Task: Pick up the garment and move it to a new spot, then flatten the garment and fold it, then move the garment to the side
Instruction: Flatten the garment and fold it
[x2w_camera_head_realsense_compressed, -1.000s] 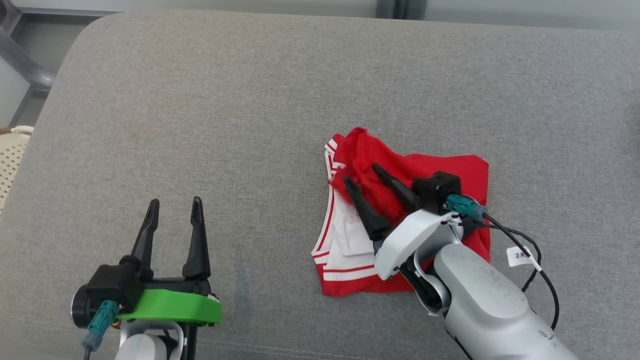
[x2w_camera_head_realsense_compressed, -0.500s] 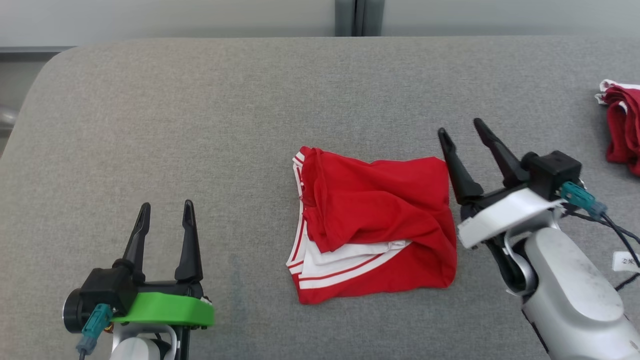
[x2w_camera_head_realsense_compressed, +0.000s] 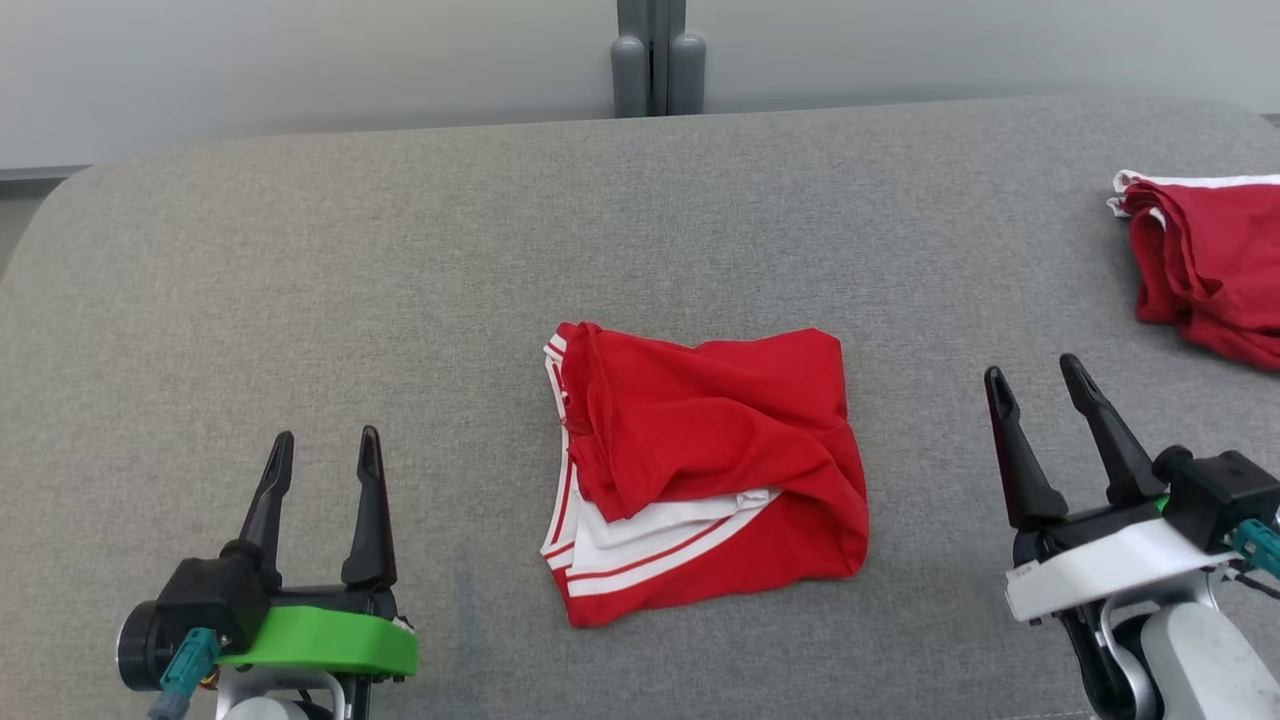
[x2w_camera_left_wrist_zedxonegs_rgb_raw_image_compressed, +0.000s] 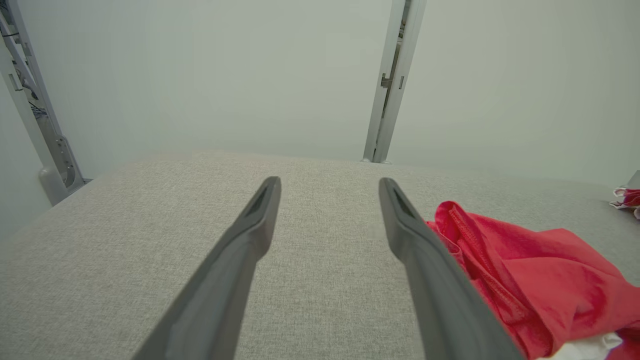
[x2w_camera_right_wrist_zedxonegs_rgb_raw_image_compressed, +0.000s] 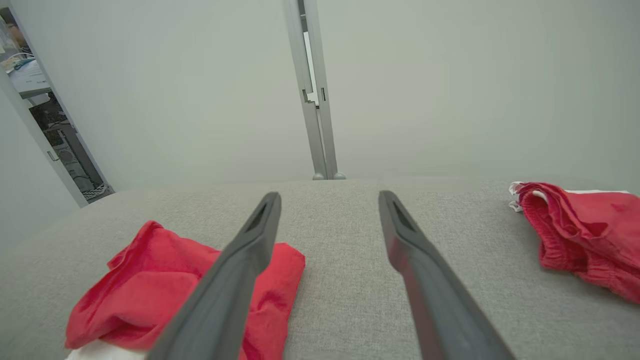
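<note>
The garment (x2w_camera_head_realsense_compressed: 700, 470) is red with white stripes and lies folded into a rough square at the middle of the grey padded surface (x2w_camera_head_realsense_compressed: 400, 300). Its red edge shows at the right of the left wrist view (x2w_camera_left_wrist_zedxonegs_rgb_raw_image_compressed: 525, 280) and at the lower left of the right wrist view (x2w_camera_right_wrist_zedxonegs_rgb_raw_image_compressed: 145, 290). My left gripper (x2w_camera_head_realsense_compressed: 320, 450) rests at the lower left, open and holding nothing, well left of the garment. To the garment's right, clear of it, my right gripper (x2w_camera_head_realsense_compressed: 1035, 375) stands open with nothing between its fingers.
A second red and white garment (x2w_camera_head_realsense_compressed: 1200, 260) lies bunched at the far right of the surface, also at the right of the right wrist view (x2w_camera_right_wrist_zedxonegs_rgb_raw_image_compressed: 580, 235). A grey post (x2w_camera_head_realsense_compressed: 655, 60) and pale wall stand behind the surface's far edge.
My right gripper has let go of the garment and drawn back to the right and toward me, fingers spreading. The head camera has shifted, bringing the second garment into view. The left gripper has stayed put.
</note>
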